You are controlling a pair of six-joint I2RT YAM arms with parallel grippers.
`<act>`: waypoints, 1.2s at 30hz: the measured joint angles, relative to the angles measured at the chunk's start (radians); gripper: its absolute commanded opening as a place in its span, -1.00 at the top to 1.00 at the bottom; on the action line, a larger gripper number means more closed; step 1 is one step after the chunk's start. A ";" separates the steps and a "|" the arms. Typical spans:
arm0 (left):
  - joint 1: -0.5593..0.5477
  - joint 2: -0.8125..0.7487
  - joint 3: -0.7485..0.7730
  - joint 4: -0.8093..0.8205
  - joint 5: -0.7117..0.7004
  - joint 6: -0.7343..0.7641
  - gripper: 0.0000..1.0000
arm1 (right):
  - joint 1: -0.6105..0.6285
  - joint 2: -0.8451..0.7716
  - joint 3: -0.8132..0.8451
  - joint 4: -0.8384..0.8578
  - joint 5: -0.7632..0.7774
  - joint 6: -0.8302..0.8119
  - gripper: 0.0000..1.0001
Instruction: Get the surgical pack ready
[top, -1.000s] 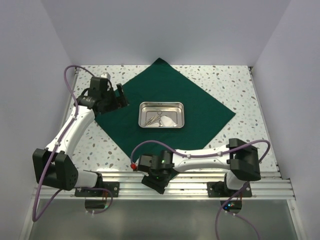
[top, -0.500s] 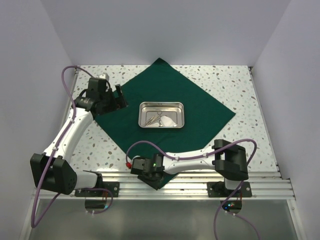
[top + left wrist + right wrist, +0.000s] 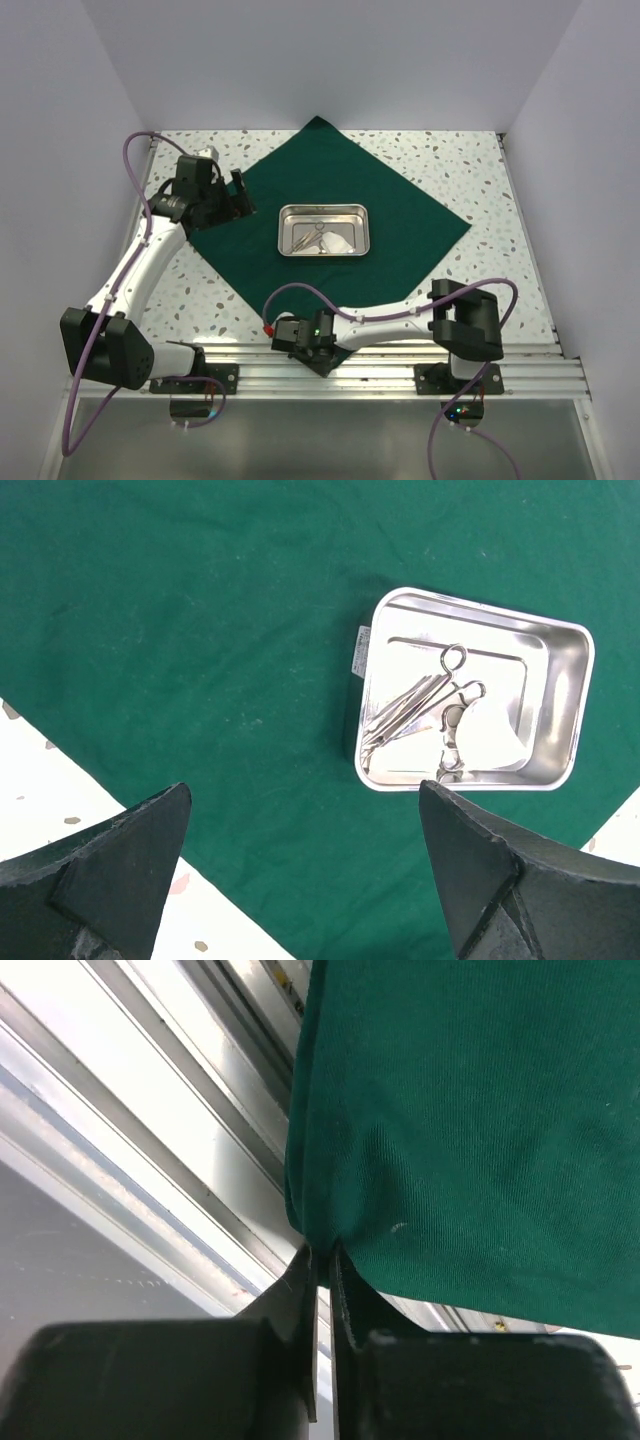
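Observation:
The surgical pack's dark green cloth (image 3: 400, 215) lies flat as a diamond on the speckled table. A small steel tray (image 3: 322, 208) stands at its middle, holding silvery scissor-like instruments (image 3: 420, 700) and white gauze (image 3: 490, 735). My left gripper (image 3: 240, 195) hovers wide open over the cloth's left corner, nothing between its fingers (image 3: 305, 790). My right gripper (image 3: 320, 363) is low at the table's near edge, shut on the cloth's near corner (image 3: 322, 1252). In the right wrist view, the pinched green fabric (image 3: 470, 1110) puckers at the fingertips.
An aluminium rail (image 3: 400, 375) runs along the near edge, right under the pinched corner (image 3: 180, 1130). White walls enclose the table on three sides. Bare speckled tabletop (image 3: 480, 160) shows around the cloth.
My right gripper has closed onto the cloth's near corner while its wrist shifted a little along the near edge. The left arm has barely moved and stays open.

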 measured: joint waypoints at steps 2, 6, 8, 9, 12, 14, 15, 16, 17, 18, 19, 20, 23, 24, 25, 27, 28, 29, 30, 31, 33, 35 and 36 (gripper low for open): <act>0.000 0.001 0.000 -0.001 -0.001 0.000 -1.00 | 0.000 0.000 0.005 -0.006 0.008 0.006 1.00; 0.000 0.005 0.003 -0.008 -0.014 0.000 -1.00 | -0.006 -0.002 0.048 -0.050 0.048 0.014 1.00; 0.000 0.009 0.010 -0.017 -0.032 0.000 -1.00 | -0.031 -0.006 0.089 -0.081 0.069 0.015 1.00; 0.000 0.010 0.016 -0.026 -0.044 0.001 -1.00 | -0.056 -0.013 0.111 -0.093 0.080 0.013 1.00; 0.000 0.014 0.037 -0.043 -0.078 0.000 -1.00 | -0.191 -0.043 0.197 -0.121 0.124 -0.004 1.00; 0.000 0.021 0.045 -0.047 -0.109 0.000 -1.00 | -0.303 -0.048 0.282 -0.131 0.153 -0.035 1.00; 0.000 0.026 0.047 -0.048 -0.124 0.000 -1.00 | -0.343 -0.045 0.319 -0.130 0.163 -0.048 1.00; 0.000 0.032 0.048 -0.051 -0.135 0.000 -1.00 | -0.393 -0.040 0.368 -0.131 0.171 -0.068 1.00; 0.000 0.043 0.052 -0.055 -0.147 0.000 -1.00 | -0.439 -0.031 0.418 -0.129 0.185 -0.089 1.00; 0.000 0.057 0.058 -0.059 -0.156 0.000 -1.00 | -0.478 -0.015 0.469 -0.124 0.193 -0.111 1.00; 0.000 0.072 0.063 -0.061 -0.162 0.000 -1.00 | -0.509 0.002 0.512 -0.108 0.207 -0.135 1.00; 0.000 0.089 0.069 -0.064 -0.166 0.000 -1.00 | -0.533 0.017 0.542 -0.084 0.213 -0.156 1.00; 0.001 0.130 0.079 -0.067 -0.167 0.000 -1.00 | -0.573 0.081 0.614 -0.035 0.224 -0.216 1.00; 0.001 0.141 0.079 -0.068 -0.166 0.000 -1.00 | -0.588 0.114 0.641 -0.026 0.224 -0.231 1.00; 0.001 0.150 0.079 -0.069 -0.165 0.000 -1.00 | -0.599 0.148 0.671 -0.013 0.224 -0.245 1.00; 0.001 0.165 0.081 -0.074 -0.164 0.000 -1.00 | -0.620 0.222 0.729 0.013 0.223 -0.270 1.00; 0.001 0.174 0.084 -0.080 -0.163 0.000 -1.00 | -0.632 0.259 0.756 0.027 0.220 -0.281 1.00; 0.001 0.184 0.087 -0.083 -0.162 0.000 -1.00 | -0.644 0.288 0.780 0.035 0.218 -0.288 1.00; 0.001 0.193 0.090 -0.085 -0.162 0.000 -1.00 | -0.657 0.325 0.815 0.044 0.216 -0.297 1.00; 0.001 0.200 0.092 -0.086 -0.162 0.000 -1.00 | -0.671 0.359 0.846 0.050 0.214 -0.303 1.00; 0.001 0.209 0.093 -0.091 -0.162 0.000 -1.00 | -0.702 0.422 0.922 0.049 0.209 -0.312 1.00; 0.001 0.217 0.099 -0.098 -0.162 0.000 -1.00 | -0.730 0.478 1.002 0.049 0.209 -0.316 1.00; 0.001 0.221 0.104 -0.100 -0.162 0.000 -1.00 | -0.740 0.494 1.028 0.049 0.209 -0.318 1.00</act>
